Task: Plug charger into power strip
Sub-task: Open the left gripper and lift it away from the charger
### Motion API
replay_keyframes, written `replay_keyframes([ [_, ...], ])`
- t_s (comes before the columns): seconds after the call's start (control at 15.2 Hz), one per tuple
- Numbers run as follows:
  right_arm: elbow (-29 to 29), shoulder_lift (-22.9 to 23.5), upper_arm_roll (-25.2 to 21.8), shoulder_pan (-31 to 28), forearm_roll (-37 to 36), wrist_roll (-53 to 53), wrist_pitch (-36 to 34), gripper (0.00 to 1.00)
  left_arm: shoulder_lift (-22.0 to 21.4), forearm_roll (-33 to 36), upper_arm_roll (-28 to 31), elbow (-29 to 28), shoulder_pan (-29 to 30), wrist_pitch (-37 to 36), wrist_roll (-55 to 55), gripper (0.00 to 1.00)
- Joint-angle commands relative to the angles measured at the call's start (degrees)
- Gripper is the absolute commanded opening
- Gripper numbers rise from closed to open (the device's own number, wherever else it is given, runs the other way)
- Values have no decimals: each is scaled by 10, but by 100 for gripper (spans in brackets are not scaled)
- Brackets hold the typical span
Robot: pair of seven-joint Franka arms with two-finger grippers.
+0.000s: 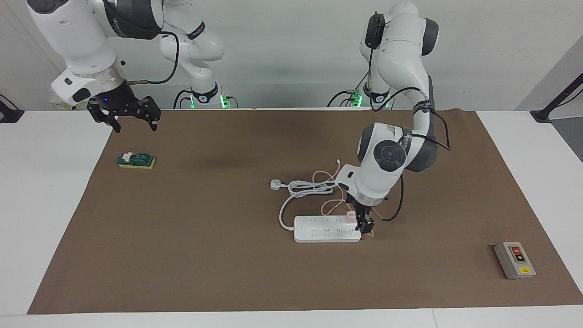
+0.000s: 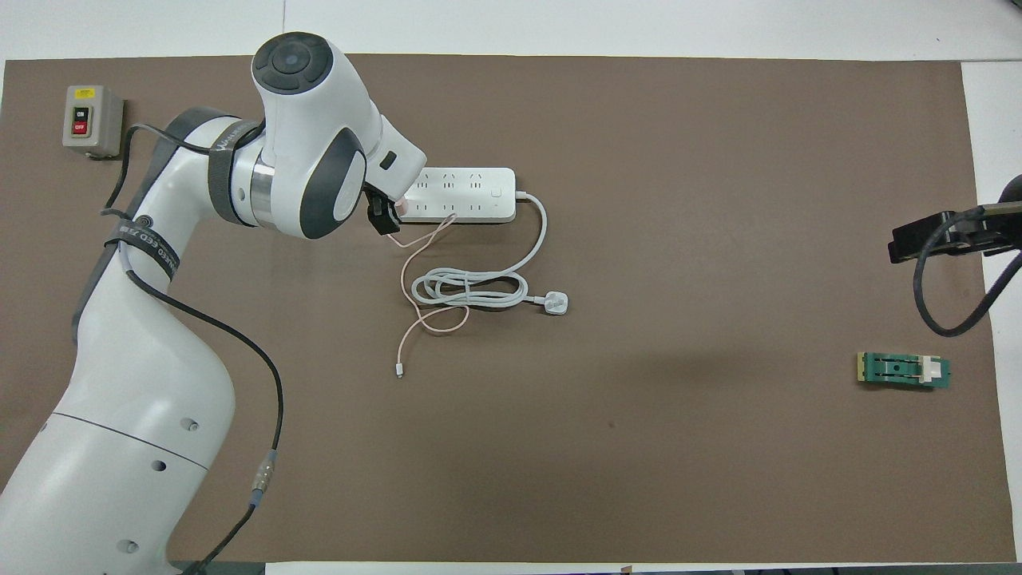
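Observation:
The white power strip (image 1: 323, 230) (image 2: 471, 196) lies flat on the brown mat. The pale-pink charger (image 1: 350, 217) (image 2: 402, 207) sits on the strip's end toward the left arm's end of the table, in the row nearer the robots. Its thin pink cable (image 1: 330, 207) (image 2: 411, 271) loops toward the robots. My left gripper (image 1: 364, 224) (image 2: 382, 219) points down at that end of the strip, right beside the charger; it is open and does not grip the charger. My right gripper (image 1: 135, 125) waits open in the air over the mat's short edge.
The strip's thick white cord lies coiled nearer the robots and ends in a white three-pin plug (image 1: 276, 184) (image 2: 556, 303). A grey switch box (image 1: 514, 259) (image 2: 92, 120) sits toward the left arm's end. A green block (image 1: 135, 160) (image 2: 904, 370) lies under the right gripper.

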Motion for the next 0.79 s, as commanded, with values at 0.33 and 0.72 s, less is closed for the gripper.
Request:
replay_keyframes([
  [0.33, -8, -10, 3, -3, -9, -14, -4, 100, -210, 47, 27, -246, -9, 118, -114, 100],
  [0.72, -7, -10, 3, -3, -9, -14, -4, 100, -243, 4, 33, -217, 38, -26, -173, 100],
])
